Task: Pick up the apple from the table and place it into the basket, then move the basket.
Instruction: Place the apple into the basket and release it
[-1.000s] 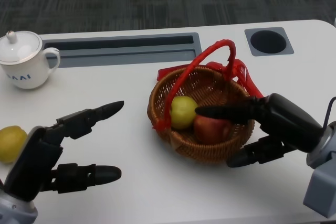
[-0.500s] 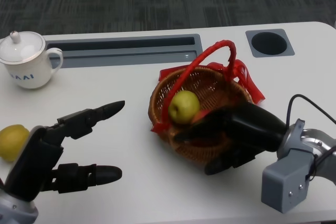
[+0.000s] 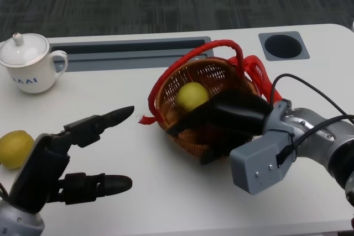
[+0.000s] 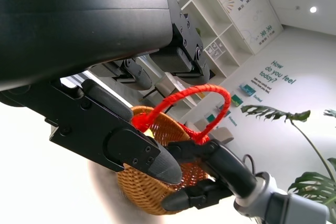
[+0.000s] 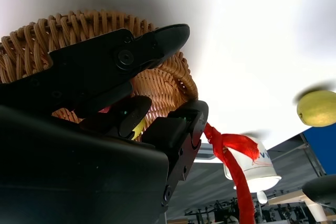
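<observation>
The wicker basket (image 3: 213,74) with a red handle (image 3: 185,62) sits tilted at the table's middle right, its opening turned toward me. A yellow-green apple (image 3: 192,96) lies inside it. My right hand (image 3: 228,116) grips the basket's near wall, with two fingers inside over the rim and the other outside below. It hides the basket's near inside. The right wrist view shows my fingers (image 5: 131,51) against the weave of the basket (image 5: 63,30). My left hand (image 3: 66,161) hovers open at the lower left, holding nothing. The left wrist view shows the basket (image 4: 152,182).
A yellow fruit (image 3: 12,148) lies at the left edge beside my left hand. A white lidded cup (image 3: 29,70) stands at the back left. A grey slot (image 3: 127,51) and a round hole (image 3: 282,46) are set in the table's far side.
My right hand swung left and took hold of the basket's near wall. The basket tipped and shifted left. The red apple seen inside it earlier is now hidden. My left hand stayed put.
</observation>
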You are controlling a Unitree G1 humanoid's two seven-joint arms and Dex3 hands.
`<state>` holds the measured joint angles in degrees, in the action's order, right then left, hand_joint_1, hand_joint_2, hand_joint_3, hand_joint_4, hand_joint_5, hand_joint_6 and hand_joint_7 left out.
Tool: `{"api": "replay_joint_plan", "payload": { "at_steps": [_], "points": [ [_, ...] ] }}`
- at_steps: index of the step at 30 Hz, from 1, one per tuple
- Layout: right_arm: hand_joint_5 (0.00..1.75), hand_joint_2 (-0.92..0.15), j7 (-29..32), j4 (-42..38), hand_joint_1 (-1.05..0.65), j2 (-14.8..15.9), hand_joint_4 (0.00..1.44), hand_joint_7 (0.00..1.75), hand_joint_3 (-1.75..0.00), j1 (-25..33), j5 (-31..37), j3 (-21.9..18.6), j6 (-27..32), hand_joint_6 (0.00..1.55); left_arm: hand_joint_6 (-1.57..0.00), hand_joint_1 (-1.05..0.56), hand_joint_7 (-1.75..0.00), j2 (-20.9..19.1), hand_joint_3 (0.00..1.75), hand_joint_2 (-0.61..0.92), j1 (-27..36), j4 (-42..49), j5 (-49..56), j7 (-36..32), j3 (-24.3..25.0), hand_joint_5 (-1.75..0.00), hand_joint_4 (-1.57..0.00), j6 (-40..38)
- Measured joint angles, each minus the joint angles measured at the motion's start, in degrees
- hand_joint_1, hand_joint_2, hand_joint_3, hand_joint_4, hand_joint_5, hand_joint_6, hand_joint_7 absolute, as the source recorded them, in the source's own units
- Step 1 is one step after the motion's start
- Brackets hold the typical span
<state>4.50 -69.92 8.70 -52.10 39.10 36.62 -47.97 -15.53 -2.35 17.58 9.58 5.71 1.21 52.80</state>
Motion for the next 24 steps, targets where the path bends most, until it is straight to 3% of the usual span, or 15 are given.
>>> {"api": "replay_joint_plan", "payload": {
  "at_steps": [1,2,4,10,15,19,24],
  "points": [
    [1.25,-0.90,0.03,0.01,-0.36,-0.45,0.94,0.01,0.00,-0.37,0.04,0.55,0.96,1.09,-0.60,-0.64,0.00,0.12,0.01,0.81,0.09,-0.13,0.02,0.00,0.02,0.00,-0.65,0.00],
    [1.42,-0.90,0.05,0.01,-0.34,-0.94,0.88,0.01,0.00,-0.65,0.18,1.19,2.00,1.10,-0.60,-0.63,0.00,0.24,0.00,0.81,0.15,-0.22,0.03,0.00,0.04,0.00,-0.65,0.02],
    [1.54,-0.89,0.09,0.00,-0.32,-1.61,0.82,0.00,0.00,-0.79,0.99,2.84,4.05,1.11,-0.60,-0.63,0.00,0.42,0.00,0.81,0.27,-0.27,0.01,0.00,0.14,0.00,-0.65,0.18],
    [1.32,-0.91,0.98,-0.33,-0.32,-0.03,0.82,0.00,-0.02,-0.06,3.47,4.89,8.80,1.11,-0.61,-0.63,0.00,0.51,0.00,0.81,0.78,-0.26,-0.16,-0.02,0.62,0.00,-0.65,1.06],
    [0.87,-0.92,2.72,0.26,-0.32,2.77,0.97,0.00,-0.08,1.48,1.74,2.62,6.84,1.01,-0.61,-0.63,0.00,0.57,0.00,0.82,0.76,-0.22,-0.08,-0.32,0.90,0.00,-0.66,1.52],
    [1.02,-0.92,4.54,1.14,-0.36,5.37,0.91,0.01,-0.16,3.27,0.01,0.34,3.51,0.97,-0.61,-0.63,0.00,0.60,0.00,0.82,0.72,-0.18,0.09,-0.56,1.29,0.00,-0.66,1.97],
    [1.01,-0.92,5.07,1.93,-0.38,6.94,0.88,0.01,-0.19,4.40,-0.55,-1.42,1.42,0.96,-0.61,-0.63,0.00,0.62,0.00,0.81,0.23,0.33,0.20,-0.56,1.34,0.00,-0.66,2.21]
  ]
}}
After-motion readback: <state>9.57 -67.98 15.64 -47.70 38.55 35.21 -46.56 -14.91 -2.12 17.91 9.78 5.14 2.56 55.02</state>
